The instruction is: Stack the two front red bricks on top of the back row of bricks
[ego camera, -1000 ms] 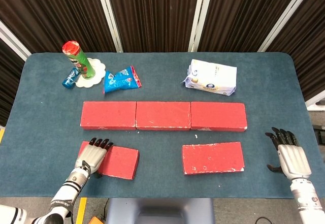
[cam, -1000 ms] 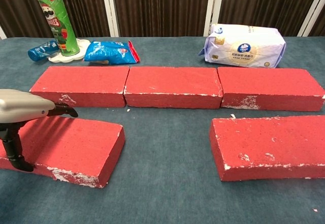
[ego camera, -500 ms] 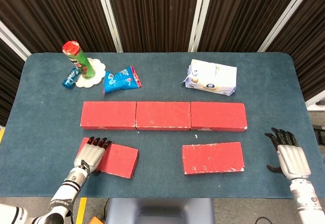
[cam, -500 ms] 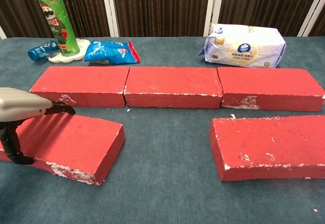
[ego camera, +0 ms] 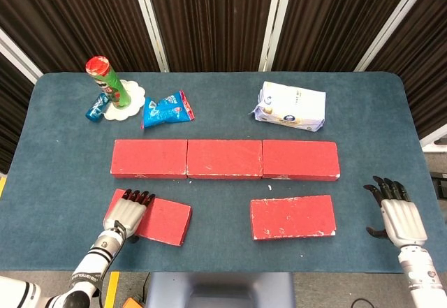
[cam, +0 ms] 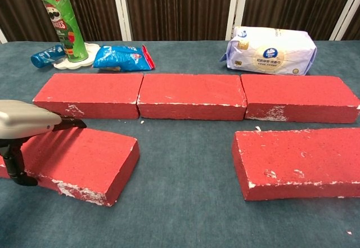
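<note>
Front left brick (ego camera: 162, 221), tilted, gripped by left hand (ego camera: 126, 214)
Right hand (ego camera: 401, 217) empty, fingers apart, beside front right brick (ego camera: 292, 217)

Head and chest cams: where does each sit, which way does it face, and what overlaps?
Head view: high above the table's near edge, looking steeply down on the table; shows the left hand on the front left brick and the right hand above the cloth.
Chest view: low at the near edge, facing forward and down at the table; only the left hand shows, gripping the front left brick.
Shared: back row of bricks, front right brick, chips can, white pack.
</note>
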`<control>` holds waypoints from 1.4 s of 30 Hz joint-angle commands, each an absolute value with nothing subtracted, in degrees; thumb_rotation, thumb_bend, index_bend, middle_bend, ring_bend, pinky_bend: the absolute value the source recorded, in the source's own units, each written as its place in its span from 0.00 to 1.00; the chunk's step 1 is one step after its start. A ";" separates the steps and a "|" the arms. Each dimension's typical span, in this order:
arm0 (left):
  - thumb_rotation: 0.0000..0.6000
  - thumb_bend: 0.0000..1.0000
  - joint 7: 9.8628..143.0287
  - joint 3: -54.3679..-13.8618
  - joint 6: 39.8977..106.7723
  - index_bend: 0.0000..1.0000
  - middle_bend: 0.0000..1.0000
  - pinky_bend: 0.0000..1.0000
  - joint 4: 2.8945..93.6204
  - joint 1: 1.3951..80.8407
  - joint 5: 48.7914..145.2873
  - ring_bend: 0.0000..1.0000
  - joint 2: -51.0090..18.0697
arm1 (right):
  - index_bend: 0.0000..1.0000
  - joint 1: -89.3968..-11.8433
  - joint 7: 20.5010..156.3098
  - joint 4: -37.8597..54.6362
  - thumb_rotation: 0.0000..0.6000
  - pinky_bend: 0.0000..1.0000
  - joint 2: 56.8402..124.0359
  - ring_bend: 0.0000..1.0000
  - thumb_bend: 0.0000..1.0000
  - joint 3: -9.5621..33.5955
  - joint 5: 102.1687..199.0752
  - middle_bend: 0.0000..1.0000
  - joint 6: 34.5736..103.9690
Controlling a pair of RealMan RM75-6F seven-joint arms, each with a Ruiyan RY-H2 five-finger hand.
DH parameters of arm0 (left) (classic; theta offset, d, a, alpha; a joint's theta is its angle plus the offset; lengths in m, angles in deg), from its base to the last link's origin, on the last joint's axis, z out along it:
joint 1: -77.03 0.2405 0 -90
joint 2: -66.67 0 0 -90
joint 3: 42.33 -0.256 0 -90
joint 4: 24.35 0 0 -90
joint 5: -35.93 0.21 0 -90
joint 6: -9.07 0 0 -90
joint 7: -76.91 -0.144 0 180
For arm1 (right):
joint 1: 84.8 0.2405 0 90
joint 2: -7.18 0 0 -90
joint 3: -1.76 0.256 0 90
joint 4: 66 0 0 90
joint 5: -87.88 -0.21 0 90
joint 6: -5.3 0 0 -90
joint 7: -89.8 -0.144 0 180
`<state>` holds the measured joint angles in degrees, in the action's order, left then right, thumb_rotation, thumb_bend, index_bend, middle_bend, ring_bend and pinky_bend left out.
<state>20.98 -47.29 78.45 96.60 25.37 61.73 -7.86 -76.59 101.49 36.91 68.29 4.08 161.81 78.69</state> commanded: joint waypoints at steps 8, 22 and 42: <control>1.00 0.19 20.68 -48.09 81.06 0.00 0.00 0.12 96.02 25.87 64.73 0.00 -8.50 | 0.31 -76.53 101.35 37.02 1.00 0.00 68.23 0.07 0.00 3.89 162.01 0.15 78.53; 1.00 0.20 18.66 -47.94 81.87 0.00 0.02 0.15 96.09 25.01 62.15 0.00 -8.56 | 0.32 -76.39 101.68 37.27 1.00 0.00 68.26 0.08 0.00 3.93 161.50 0.15 78.37; 1.00 0.22 17.10 -48.70 86.54 0.00 0.12 0.21 101.67 25.32 61.32 0.05 -2.39 | 0.33 -76.50 101.33 37.36 1.00 0.00 68.20 0.09 0.00 3.77 161.75 0.15 78.57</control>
<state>17.02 -48.52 85.87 100.75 25.10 61.06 -3.37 -76.50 101.32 37.36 68.20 3.78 161.76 78.56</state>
